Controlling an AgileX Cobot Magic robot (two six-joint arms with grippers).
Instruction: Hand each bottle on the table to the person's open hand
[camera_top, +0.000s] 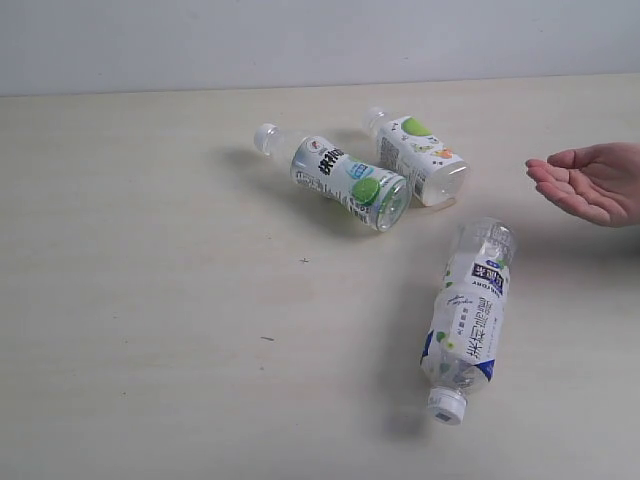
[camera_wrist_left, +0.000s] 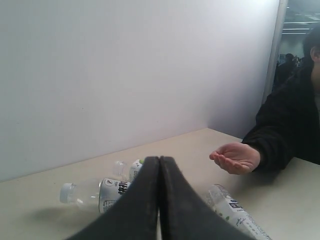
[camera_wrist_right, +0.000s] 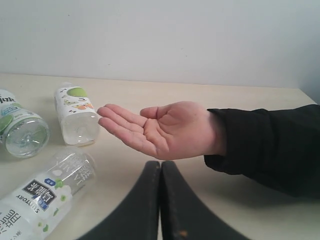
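Three clear white-capped bottles lie on their sides on the table (camera_top: 150, 300). The blue-labelled bottle (camera_top: 466, 318) lies at the front right, also visible as the blue-labelled bottle (camera_wrist_right: 40, 200). A green-spot bottle (camera_top: 340, 175) lies in the middle, and a green-and-orange-labelled bottle (camera_top: 418, 155) lies beside it. The person's open hand (camera_top: 590, 182) hovers palm up at the right edge, the same hand (camera_wrist_right: 160, 129) close ahead in the right wrist view. My left gripper (camera_wrist_left: 159, 159) and right gripper (camera_wrist_right: 160, 164) are both shut with nothing held. Neither shows in the exterior view.
A white wall (camera_top: 300, 40) runs along the table's far edge. The person's dark sleeve (camera_wrist_right: 265, 145) reaches in from the right, and the seated person (camera_wrist_left: 295, 115) shows in the left wrist view.
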